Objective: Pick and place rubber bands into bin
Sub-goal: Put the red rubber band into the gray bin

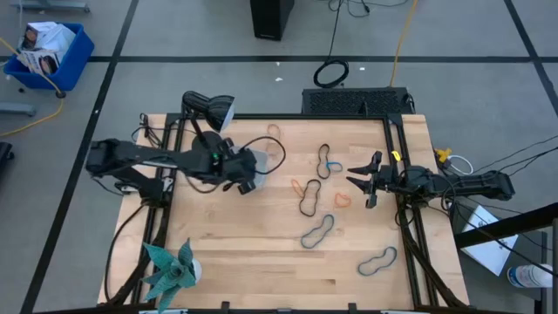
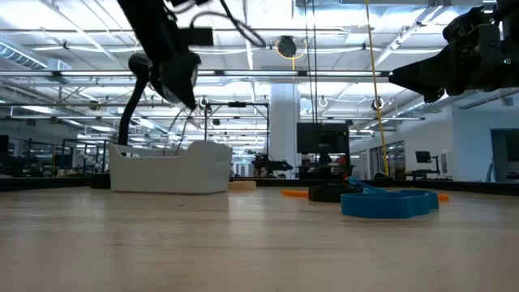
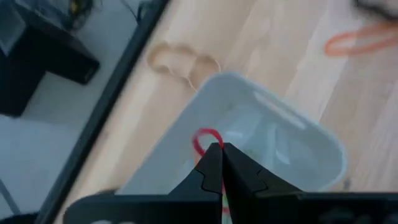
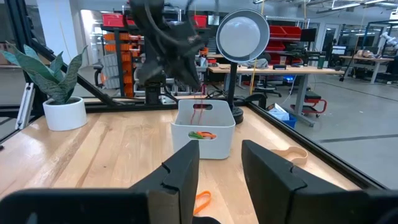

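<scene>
The bin [image 3: 273,143] is a pale translucent tray standing on the wooden table left of centre, also in the high view [image 1: 265,160]. My left gripper [image 3: 219,149] hovers above its opening, shut on a red rubber band [image 3: 205,138]. Through the bin's wall [image 4: 205,130] an orange and a green band show inside. More rubber bands lie flat on the table: a tan one [image 1: 275,131], a dark one [image 1: 324,161], an orange one [image 1: 305,186] and a blue one [image 1: 377,262]. My right gripper [image 1: 356,176] waits open at the table's right side, level, touching nothing. My left gripper pinches the red band between its two fingertips, with a small loop [image 3: 200,142] sticking out past them. The fingers slant down from the table's left. The band hangs slack below the fingers [image 4: 199,112], clear of the table, over the bin's opening.
A desk lamp [image 1: 214,109] stands at the far left behind the bin and a potted plant [image 1: 174,266] at the near left corner. Black frame rails run along both table sides. Loose bands [image 1: 318,231] fill the middle; bare wood lies near the front.
</scene>
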`<state>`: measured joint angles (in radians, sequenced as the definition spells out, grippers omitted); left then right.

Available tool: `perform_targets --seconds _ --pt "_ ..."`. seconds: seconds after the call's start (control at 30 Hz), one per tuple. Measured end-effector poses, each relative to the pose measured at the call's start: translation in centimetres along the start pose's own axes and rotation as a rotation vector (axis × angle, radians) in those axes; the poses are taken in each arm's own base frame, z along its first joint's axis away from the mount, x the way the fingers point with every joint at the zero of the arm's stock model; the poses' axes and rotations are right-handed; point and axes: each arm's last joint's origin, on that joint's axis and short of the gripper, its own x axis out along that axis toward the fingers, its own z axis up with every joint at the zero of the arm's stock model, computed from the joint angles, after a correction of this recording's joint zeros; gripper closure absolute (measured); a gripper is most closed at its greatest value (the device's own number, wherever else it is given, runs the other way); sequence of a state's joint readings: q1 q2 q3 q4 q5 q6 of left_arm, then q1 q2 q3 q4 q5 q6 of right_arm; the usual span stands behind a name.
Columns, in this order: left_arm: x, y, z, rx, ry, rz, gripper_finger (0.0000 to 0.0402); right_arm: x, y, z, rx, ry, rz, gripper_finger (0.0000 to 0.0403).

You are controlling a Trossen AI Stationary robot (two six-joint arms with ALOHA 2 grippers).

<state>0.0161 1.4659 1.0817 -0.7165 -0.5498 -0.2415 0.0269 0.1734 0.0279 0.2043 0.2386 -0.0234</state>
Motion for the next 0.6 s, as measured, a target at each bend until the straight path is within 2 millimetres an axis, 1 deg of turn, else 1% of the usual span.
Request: perform_targets --seconds 0.2,0.37,0.47,0.6 --pt "4.0 -0.9 -0.3 0.028 0.123 -0.02 0.0396 0.0 0.0 0.0 0.0 0.0 0.0 0.0287" --pt "6.5 -1.2 -0.8 0.042 0.212 -0.025 0.0395 0.0 0.0 0.0 0.0 0.0 0.0 0.0287" --pt "7.2 -1.2 -1.0 0.046 0.245 -0.043 0.0397 0.0 0.0 0.0 0.0 0.0 0.0 0.0287" --pt "7.4 -1.0 -1.0 0.038 0.249 -0.051 0.038 0.0 0.0 0.0 0.0 0.0 0.0 0.0287"
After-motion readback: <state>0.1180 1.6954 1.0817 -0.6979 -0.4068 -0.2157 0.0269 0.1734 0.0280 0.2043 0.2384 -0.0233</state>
